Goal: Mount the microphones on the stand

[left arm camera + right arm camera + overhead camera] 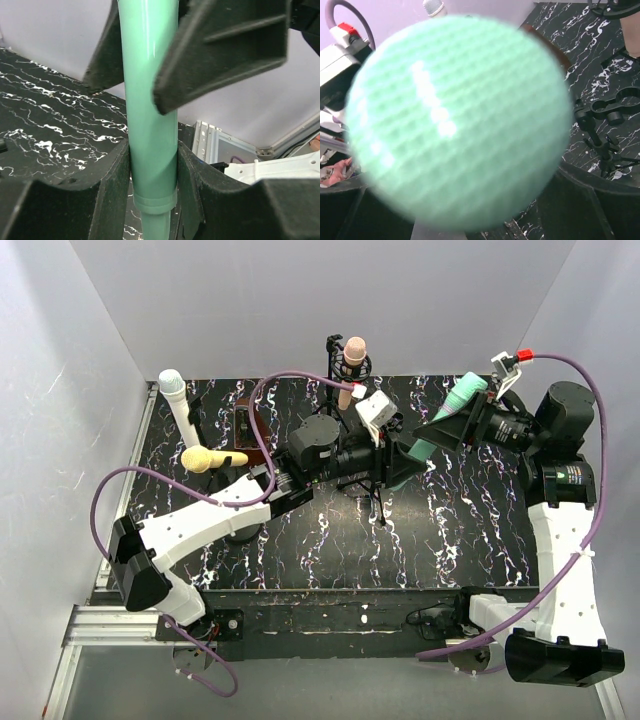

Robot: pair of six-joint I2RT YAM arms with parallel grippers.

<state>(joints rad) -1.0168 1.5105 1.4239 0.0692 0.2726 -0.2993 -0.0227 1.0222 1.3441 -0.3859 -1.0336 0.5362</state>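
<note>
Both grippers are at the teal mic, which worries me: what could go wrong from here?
The left gripper clamps the teal microphone's lower shaft while the right gripper's jaws stand wide around it; if the left lets go early, it could drop. Its head fills and blurs the right wrist view, so aiming at the stand's empty clip may be hard.

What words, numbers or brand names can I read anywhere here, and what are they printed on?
No text can be read in any of the three views.
Small white print on the black part of the right arm: it is too small to read.
</note>
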